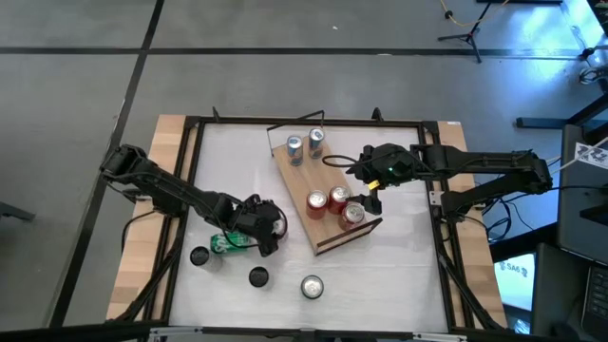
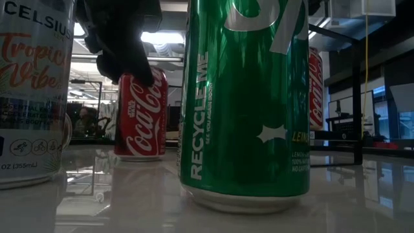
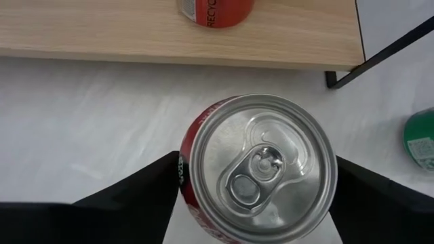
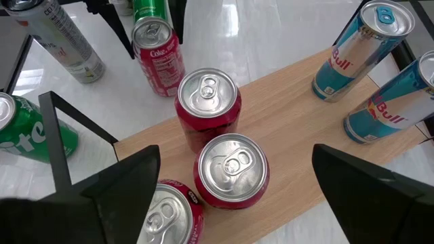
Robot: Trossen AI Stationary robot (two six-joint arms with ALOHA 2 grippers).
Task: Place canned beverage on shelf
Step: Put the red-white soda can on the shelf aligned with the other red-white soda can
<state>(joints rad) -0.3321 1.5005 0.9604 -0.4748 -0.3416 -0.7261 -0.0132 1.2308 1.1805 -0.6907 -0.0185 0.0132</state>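
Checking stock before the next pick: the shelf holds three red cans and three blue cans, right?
Not quite. The shelf holds three red cans but only two blue cans, as the right wrist view shows.

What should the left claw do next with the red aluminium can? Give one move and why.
Probably close the left claw on the upright red aluminium can. Its fingers flank the can on both sides, centred, and the can stands on the white table, short of the light-wood shelf board.
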